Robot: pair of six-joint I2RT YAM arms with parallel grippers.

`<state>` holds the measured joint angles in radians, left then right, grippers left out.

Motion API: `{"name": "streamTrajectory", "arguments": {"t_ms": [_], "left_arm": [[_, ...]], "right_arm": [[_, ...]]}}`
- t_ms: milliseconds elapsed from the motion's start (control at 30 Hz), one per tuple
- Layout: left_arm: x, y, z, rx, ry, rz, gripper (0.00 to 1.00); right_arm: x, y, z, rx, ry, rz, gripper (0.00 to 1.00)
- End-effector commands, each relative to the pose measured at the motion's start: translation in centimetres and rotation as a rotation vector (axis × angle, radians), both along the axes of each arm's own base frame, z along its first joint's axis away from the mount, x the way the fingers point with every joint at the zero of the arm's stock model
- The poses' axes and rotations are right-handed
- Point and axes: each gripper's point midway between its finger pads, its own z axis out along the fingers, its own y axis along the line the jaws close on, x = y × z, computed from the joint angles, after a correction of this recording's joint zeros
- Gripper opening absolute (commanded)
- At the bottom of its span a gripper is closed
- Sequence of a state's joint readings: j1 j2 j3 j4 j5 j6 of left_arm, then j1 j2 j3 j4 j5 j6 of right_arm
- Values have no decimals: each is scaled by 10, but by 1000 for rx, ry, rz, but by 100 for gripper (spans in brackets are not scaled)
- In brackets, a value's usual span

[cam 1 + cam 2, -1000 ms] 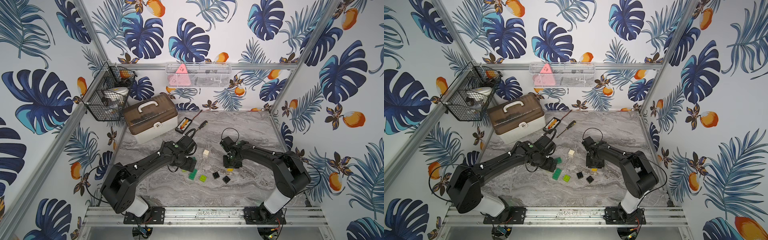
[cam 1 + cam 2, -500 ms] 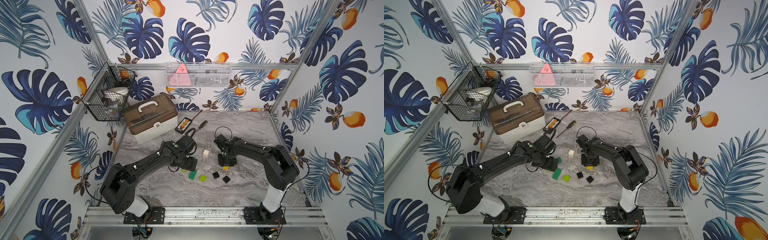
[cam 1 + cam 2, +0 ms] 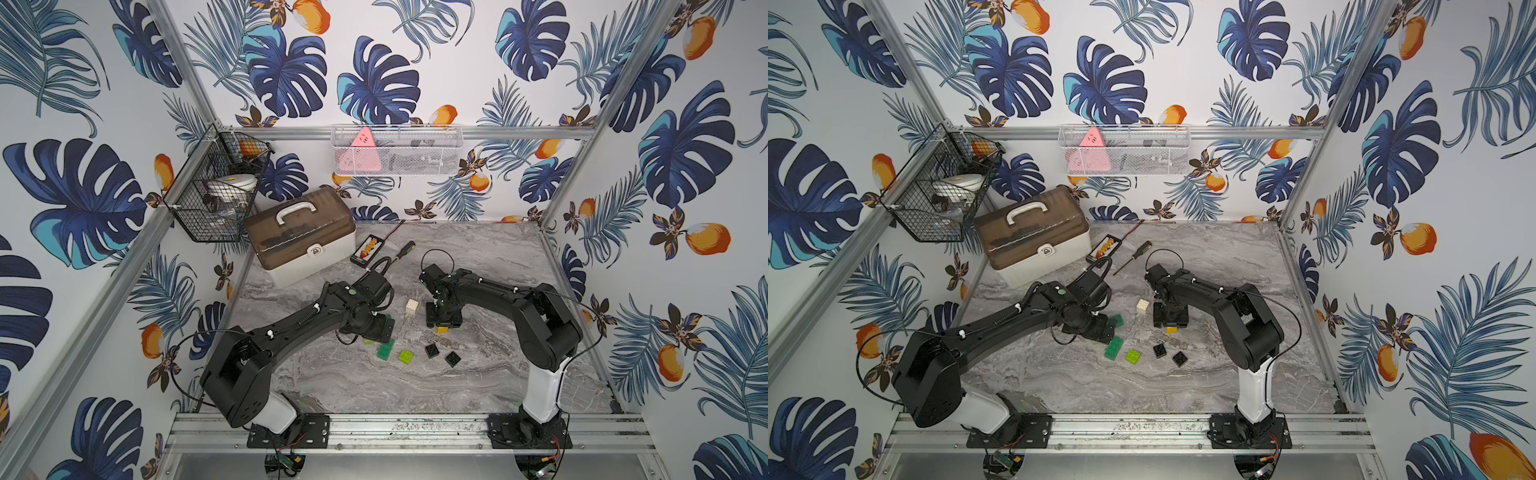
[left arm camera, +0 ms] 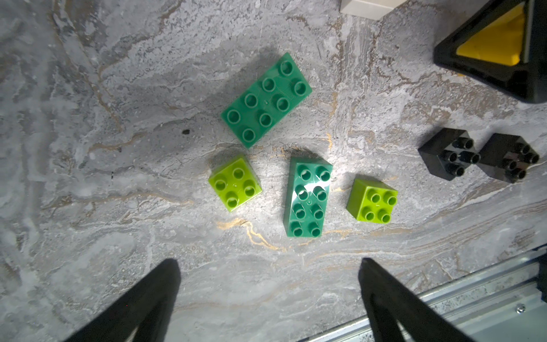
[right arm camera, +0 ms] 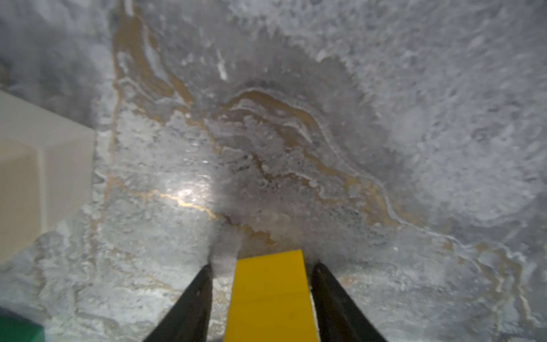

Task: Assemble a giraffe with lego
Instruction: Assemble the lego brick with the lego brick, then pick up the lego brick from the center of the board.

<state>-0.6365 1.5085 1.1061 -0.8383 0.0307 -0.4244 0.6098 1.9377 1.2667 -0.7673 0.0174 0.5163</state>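
Observation:
The lego lies as loose bricks on the marble table; the giraffe is out of view. My left gripper (image 4: 268,262) hangs open and empty above two dark-green bricks (image 4: 266,99) (image 4: 309,197) and two lime bricks (image 4: 235,183) (image 4: 373,200). Two black bricks (image 4: 447,157) (image 4: 509,157) lie beside them. My right gripper (image 5: 262,265) is down at the table, open, with a yellow brick (image 5: 270,296) between its fingers and a gap on each side. A white brick (image 3: 412,308) stands just left of it, and the yellow brick (image 3: 441,330) peeks out below the right gripper (image 3: 442,322).
A brown-lidded toolbox (image 3: 303,232) stands at the back left. A small tester (image 3: 366,249) and a screwdriver (image 3: 401,251) lie next to it. A wire basket (image 3: 216,187) hangs on the left wall. An aluminium rail (image 3: 415,428) runs along the front edge.
My right gripper has shifted left towards the white brick and its jaws have parted from the yellow brick. The left arm has hardly moved.

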Motion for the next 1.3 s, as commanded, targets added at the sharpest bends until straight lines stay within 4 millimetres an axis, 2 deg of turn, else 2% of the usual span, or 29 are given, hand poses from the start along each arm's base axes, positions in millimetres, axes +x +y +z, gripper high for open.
{"name": "streamTrajectory", "arguments": {"t_ms": [0,167,300,367,433,567,733,867,1000,1267], "left_arm": [[0,2,1,8,3,16,99],[1,5,4,7,2,22,99],[1,18,7,-48,25,61,99],[1,28,7,-113,53,103,99],[1,39,7,-161,71,140,99],[-3,52,5,-196,92,176,99],[-8,53,0,-314,138,260,99],[-11,59,-1,-351,149,310,99],[-8,66,6,-376,146,339,99],[-3,77,9,-422,151,399,98]], "right_arm": [[9,15,-6,70,-26,0,66],[10,14,16,74,-49,27,75],[1,-1,52,36,-107,141,80],[-6,-1,70,41,-150,242,84],[-13,12,91,80,-211,376,89],[-30,54,110,123,-250,624,93],[-51,118,103,153,-243,841,96],[-69,148,84,158,-219,934,97],[-81,162,66,141,-195,995,98],[-83,167,36,129,-155,1024,99]]}}
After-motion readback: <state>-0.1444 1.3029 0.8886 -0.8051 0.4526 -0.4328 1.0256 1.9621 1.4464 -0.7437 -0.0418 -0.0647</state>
